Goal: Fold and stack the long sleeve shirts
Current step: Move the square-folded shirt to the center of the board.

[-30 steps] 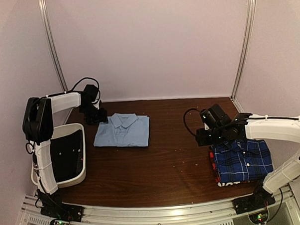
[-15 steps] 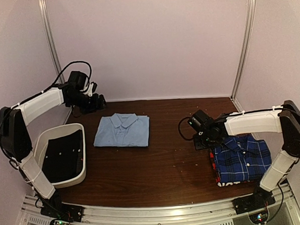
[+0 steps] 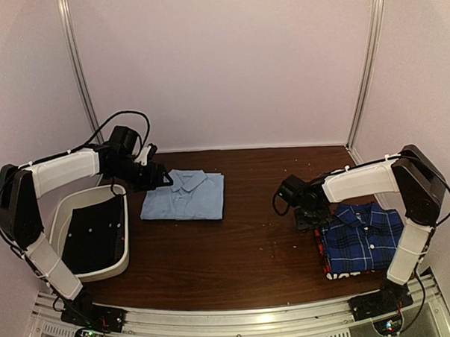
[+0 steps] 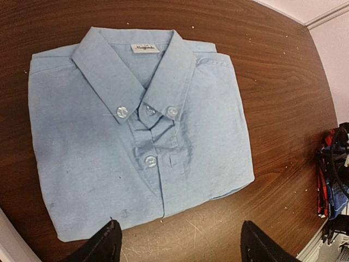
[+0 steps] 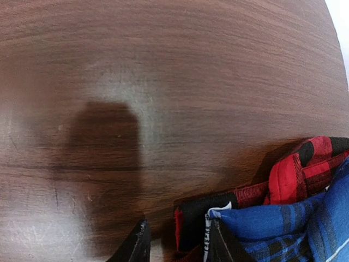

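A folded light blue shirt [image 3: 184,196] lies on the table at the back left, collar away from me; the left wrist view shows it whole [image 4: 136,136]. My left gripper [image 3: 156,176] hovers by its far left corner, open [image 4: 180,248], with nothing held between its fingers. At the right, a blue plaid shirt [image 3: 364,238] lies folded on a red and black one [image 3: 319,248]. My right gripper [image 3: 306,213] is low at that stack's left edge. Its jaws [image 5: 177,245] straddle the red and black corner [image 5: 191,224], with a gap left at one finger.
A white bin [image 3: 100,190] with black lining stands at the near left, beside the left arm. Metal frame posts [image 3: 364,65] rise at the back corners. The brown table [image 3: 251,242] lies between the two shirt spots.
My left gripper rose, then came down toward the blue shirt's collar corner, jaws wider. The right gripper dropped to the stack's left edge and its jaws narrowed around the corner.
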